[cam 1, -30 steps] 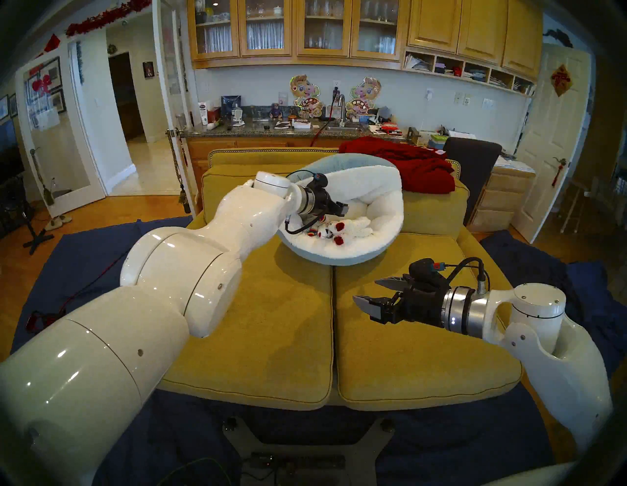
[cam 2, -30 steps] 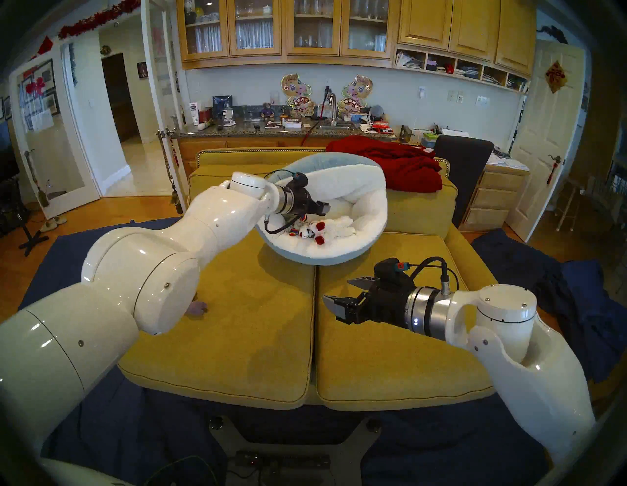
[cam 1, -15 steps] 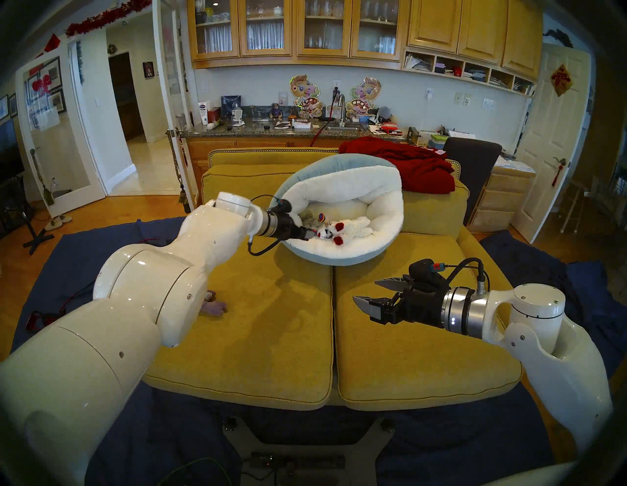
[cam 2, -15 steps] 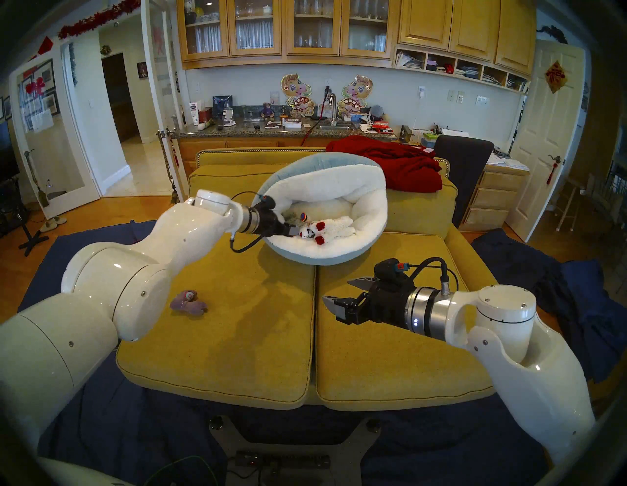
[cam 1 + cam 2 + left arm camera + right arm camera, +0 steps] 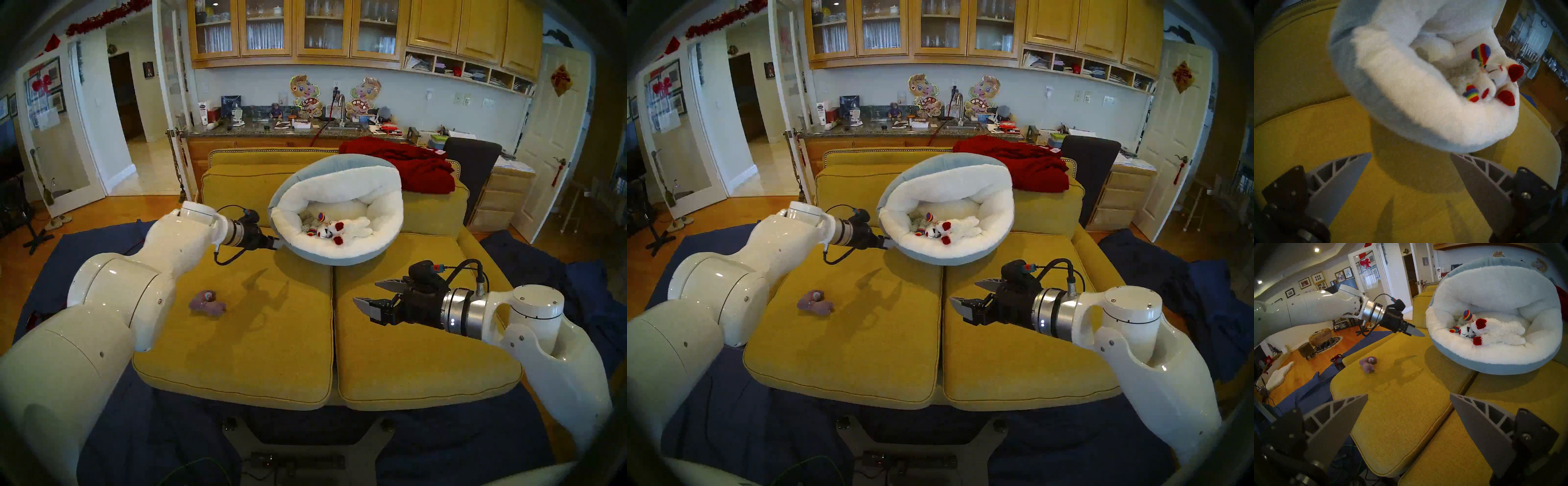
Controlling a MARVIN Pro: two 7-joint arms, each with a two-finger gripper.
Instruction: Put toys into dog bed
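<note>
Lying well left of the dog bed on the sofa cushion, the purple-grey plush looked light and squashy, best pinched across its body by the spread, empty left claw.

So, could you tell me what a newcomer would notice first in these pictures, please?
Probably the dog bed, pale blue outside and fluffy white inside, propped at the back of the yellow sofa with the white red-footed lamb and rainbow-trimmed llama lying in it. Next, the purple-grey plush alone on the sofa's left cushion, and the left gripper, empty with fingers apart, just outside the bed's rim.
</note>
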